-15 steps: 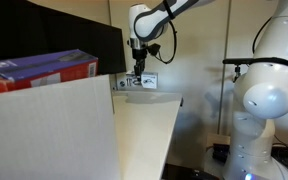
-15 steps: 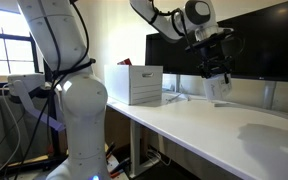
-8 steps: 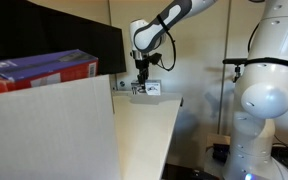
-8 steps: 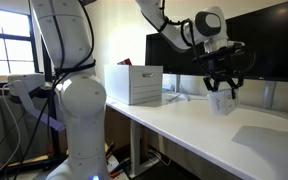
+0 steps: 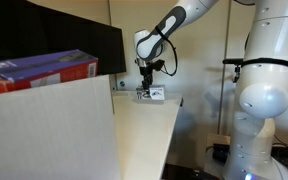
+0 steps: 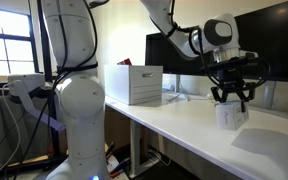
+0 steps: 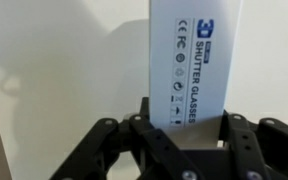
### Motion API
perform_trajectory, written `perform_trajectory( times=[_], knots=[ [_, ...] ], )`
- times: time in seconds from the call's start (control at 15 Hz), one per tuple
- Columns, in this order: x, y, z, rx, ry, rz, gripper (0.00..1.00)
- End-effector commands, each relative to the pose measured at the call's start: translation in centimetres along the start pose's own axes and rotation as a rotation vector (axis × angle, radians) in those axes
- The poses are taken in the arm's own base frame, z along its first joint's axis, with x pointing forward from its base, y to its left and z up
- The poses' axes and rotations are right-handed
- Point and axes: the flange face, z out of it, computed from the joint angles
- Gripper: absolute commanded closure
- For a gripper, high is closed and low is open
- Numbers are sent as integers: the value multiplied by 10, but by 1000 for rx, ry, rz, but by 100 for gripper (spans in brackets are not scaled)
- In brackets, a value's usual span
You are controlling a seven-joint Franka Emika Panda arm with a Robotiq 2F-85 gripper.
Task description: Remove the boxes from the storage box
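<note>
grip: gripper (image 7: 187, 118) fingers (image 7: 149, 125) clamped on white carton (image 7: 197, 60), biting one end only; most of it sticks out past the tips
carton: below the fingers, low over table (image 6: 184, 130), well apart from storage box (image 6: 134, 83); can't tell if it touches
risk: letting go with it upright on a long narrow side, likely topples; short bite may let it twist
arm: stretched out, wrist pointing straight down
remaining: red carton (image 5: 44, 68) in storage box
</note>
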Motion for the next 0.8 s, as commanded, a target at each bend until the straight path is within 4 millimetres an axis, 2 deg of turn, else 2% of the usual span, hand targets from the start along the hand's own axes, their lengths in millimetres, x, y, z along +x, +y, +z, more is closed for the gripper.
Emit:
perform_trajectory(
  times=[0.0,0.27,0.33,0.4,0.6,0.73],
  knots=[
    [7,-2,16,15,22,-55,69],
    [20,-13,27,25,30,-90,69],
    [23,-16,30,22,27,-97,19],
    [25,-19,31,23,25,-99,19],
    [30,-27,29,26,23,-111,2],
    [35,-34,23,20,28,-119,0]
  ],
)
